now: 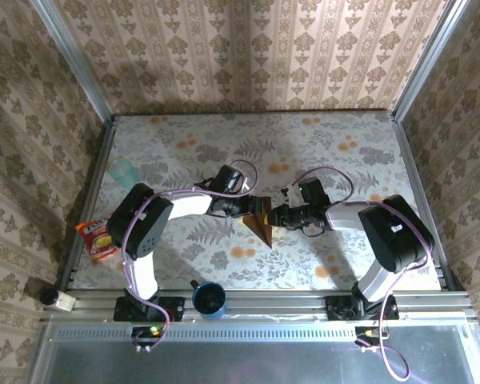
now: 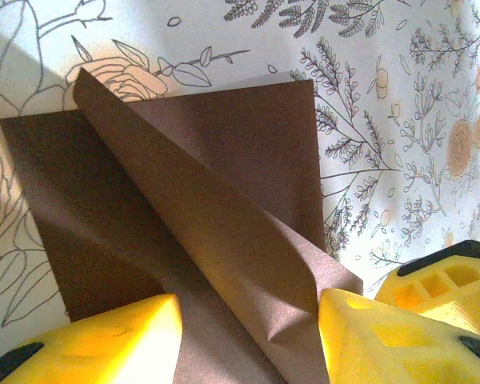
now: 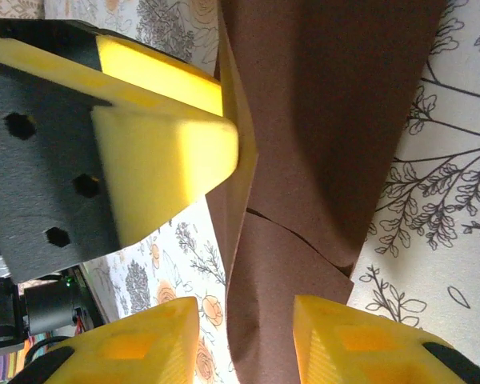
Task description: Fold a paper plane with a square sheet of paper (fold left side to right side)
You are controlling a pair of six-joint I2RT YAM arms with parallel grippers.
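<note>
The square sheet of paper (image 1: pixel 262 226) is dark reddish-brown and lies partly folded at the table's middle. Its point, the beginning of the paper plane, faces the near edge. In the left wrist view the sheet (image 2: pixel 240 136) lies flat while one long flap (image 2: pixel 216 224) curls up off it. My left gripper (image 2: pixel 248 308) is open, and the flap runs between its yellow fingers (image 2: pixel 104 344). My right gripper (image 3: pixel 246 308) faces it, open, with the paper (image 3: pixel 328 104) lying between its fingertips. The two grippers (image 1: pixel 248 206) (image 1: pixel 282 216) meet over the sheet.
A blue cup (image 1: pixel 210 298) stands at the near edge between the arm bases. An orange snack packet (image 1: pixel 98 238) lies at the left edge, and a pale teal cup (image 1: pixel 123 170) stands behind it. The left gripper's finger (image 3: pixel 168 152) touches the paper's edge.
</note>
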